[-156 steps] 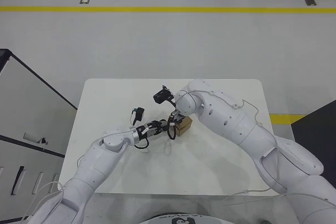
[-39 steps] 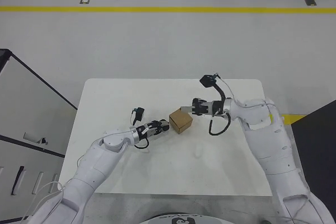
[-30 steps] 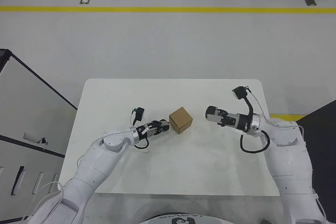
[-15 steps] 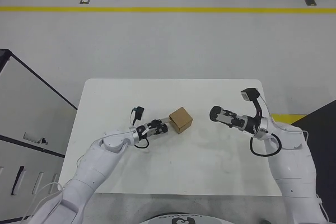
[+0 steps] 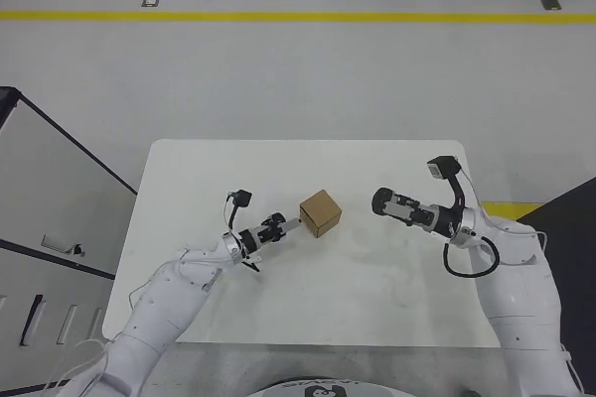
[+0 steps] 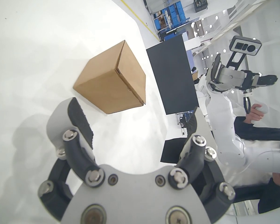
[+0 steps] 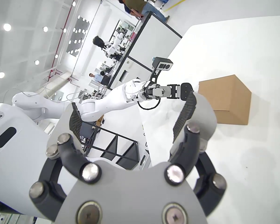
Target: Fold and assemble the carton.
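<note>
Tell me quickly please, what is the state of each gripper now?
Left gripper: open, holding nothing, close to the carton.
Right gripper: open, holding nothing.

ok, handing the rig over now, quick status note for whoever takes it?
Left gripper: open, empty, close beside the carton, not touching it.
Right gripper: open, empty, farther off on the carton's other side.
Carton: mid-table on the white table, standing as a closed cube.
Done: looks folded and assembled, visible flaps shut.
Left: the underside is hidden, so check it. Otherwise probably nothing.
</note>
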